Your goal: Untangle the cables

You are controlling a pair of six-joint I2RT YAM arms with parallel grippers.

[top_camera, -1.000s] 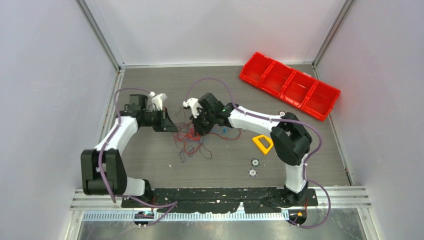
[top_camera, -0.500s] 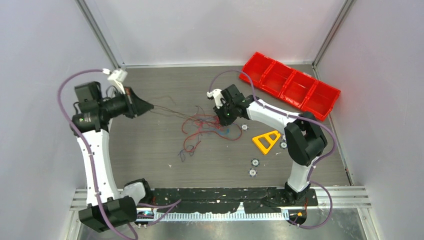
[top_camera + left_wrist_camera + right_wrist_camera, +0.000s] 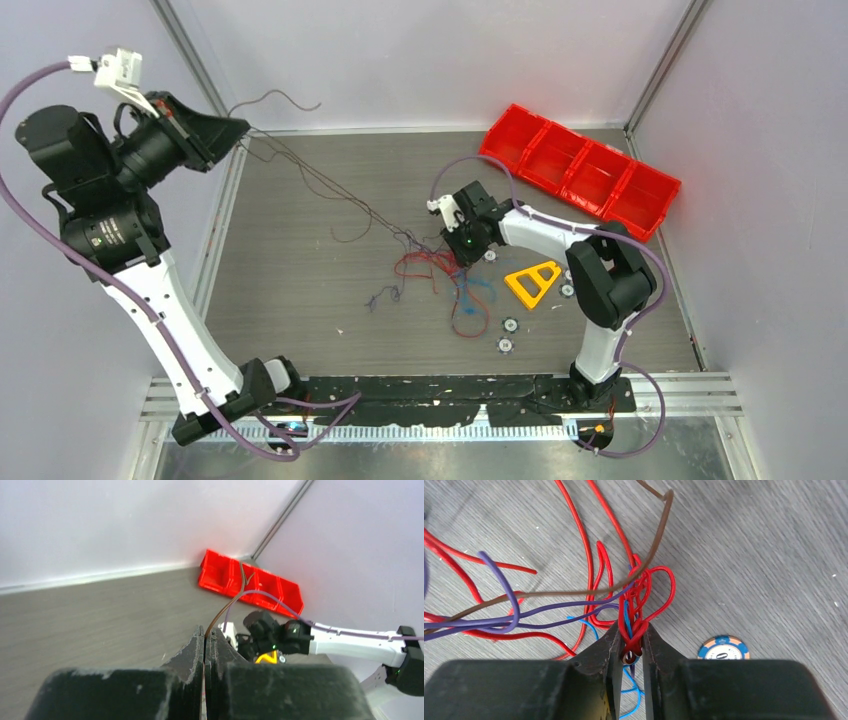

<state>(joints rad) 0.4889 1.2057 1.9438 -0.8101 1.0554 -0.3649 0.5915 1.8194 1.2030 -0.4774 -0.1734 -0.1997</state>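
The cables (image 3: 440,265) lie mid-table as a loose red, blue and purple clump. Some dark brown strands run taut from the clump up to my left gripper (image 3: 235,130), raised high at the back left corner. In the left wrist view that gripper (image 3: 206,632) is shut on the brown cable (image 3: 225,610), which leaves its tips. My right gripper (image 3: 462,245) is low at the clump's right side. Its jaws (image 3: 631,640) pinch a knot of red and blue cables (image 3: 634,625), a narrow gap filled by the wires. Purple and brown strands (image 3: 549,607) trail off to the left.
A red divided bin (image 3: 580,170) lies at the back right. A yellow triangle (image 3: 533,283) and a few poker chips (image 3: 509,325) sit right of the clump; one chip (image 3: 723,648) lies just beside my right jaws. White walls enclose the table.
My left arm has risen and swung to the back left, drawing the brown cable out of the clump. The clump slid right, and my right gripper shifted right with the knot.
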